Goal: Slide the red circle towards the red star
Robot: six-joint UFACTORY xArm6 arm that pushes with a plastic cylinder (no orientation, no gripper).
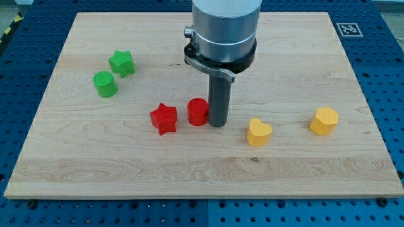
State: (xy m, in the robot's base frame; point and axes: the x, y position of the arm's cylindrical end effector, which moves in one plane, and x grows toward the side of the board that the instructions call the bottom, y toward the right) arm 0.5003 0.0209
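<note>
My tip (218, 125) is down on the wooden counter (303, 170), just right of centre in the frame, and it sits tight against the right side of the red circle (197, 112). No hand on this arm at all, only the straight dark rod, so nothing is gripped. The red circle is just left of the tip, near the middle of the frame, and the red star (164, 118) is right beside it on its left, a narrow gap showing between them. Over in the upper left, a green star (121, 63) and a green circle (105, 84) sit close together. On the right side, a yellow heart (259, 132) lies a little right of the tip, and another yellow block (324, 120), its shape hard to make out, sits farther right.
</note>
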